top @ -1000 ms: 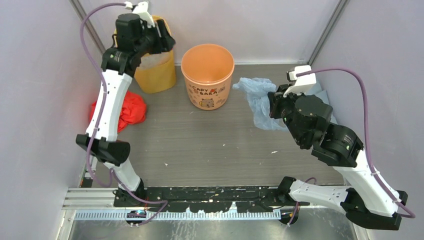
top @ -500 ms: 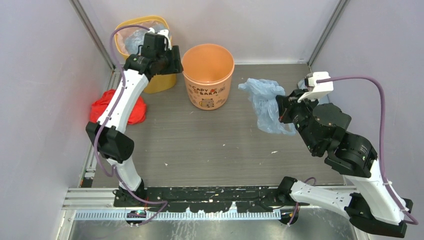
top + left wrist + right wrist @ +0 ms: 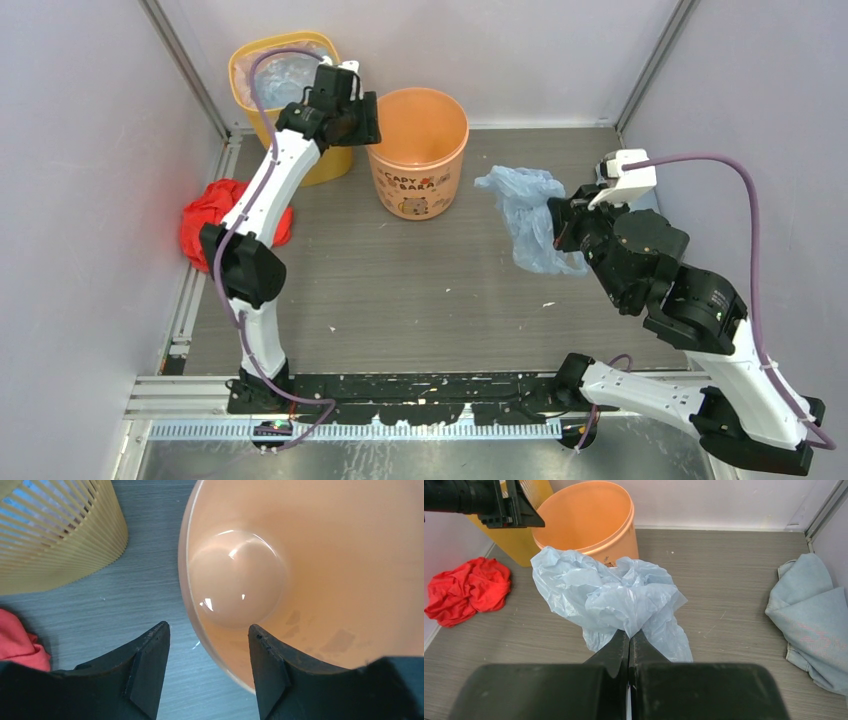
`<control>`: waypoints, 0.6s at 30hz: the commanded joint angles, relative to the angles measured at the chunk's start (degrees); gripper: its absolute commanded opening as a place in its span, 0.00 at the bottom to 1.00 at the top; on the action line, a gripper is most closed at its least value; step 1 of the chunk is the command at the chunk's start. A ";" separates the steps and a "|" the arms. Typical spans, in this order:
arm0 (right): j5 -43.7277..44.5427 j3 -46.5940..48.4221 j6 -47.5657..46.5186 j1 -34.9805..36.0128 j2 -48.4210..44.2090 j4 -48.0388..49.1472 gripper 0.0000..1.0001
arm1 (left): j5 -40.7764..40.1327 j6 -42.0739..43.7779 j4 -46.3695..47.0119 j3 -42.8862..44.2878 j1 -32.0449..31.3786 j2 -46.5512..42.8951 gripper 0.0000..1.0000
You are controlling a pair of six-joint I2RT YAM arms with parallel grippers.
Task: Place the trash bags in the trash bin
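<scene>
Desk has the orange bin at far centre. The blue bag is right of it, clamped in the right jaws. Left jaws are apart and empty over the orange bin's left rim.

Most of the moving is the left arm's. A second ago the left gripper was parked over the yellow bin just left of the trash bin, blocking the view into it. Now it has swung across to the trash bin's left rim, jaws apart, with the rim seen between its fingers. That uncovered the yellow bin, so the pale bag inside shows. The arm's elbow slid over too and now crosses the red cloth on the side nearer the trash bin. The right gripper, pinching the blue trash bag, backed a little away from the trash bin
</scene>
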 commanded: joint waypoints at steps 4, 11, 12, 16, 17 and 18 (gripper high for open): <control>0.24 -1.46 0.99 0.16 -0.89 2.31 0.01 | -3.85 1.28 0.60 5.52 -0.14 3.51 0.61; 0.29 -2.00 0.93 0.19 -0.82 2.54 0.01 | -3.54 0.85 -0.78 8.60 -0.10 6.76 0.57; 0.39 -2.08 0.89 0.15 -0.86 2.61 0.01 | -3.37 0.85 -0.87 8.76 -0.10 6.75 0.53; 0.40 -2.16 0.80 0.13 -0.83 2.66 0.01 | -2.60 0.89 -1.92 9.65 -0.17 7.15 0.36; 0.38 -2.35 0.75 0.13 -0.82 2.76 0.01 | -2.40 1.04 -2.21 9.97 -0.13 7.23 0.33; 0.24 -2.40 0.79 0.19 -0.73 2.75 0.01 | -2.28 1.10 -2.56 10.16 -0.10 7.30 0.31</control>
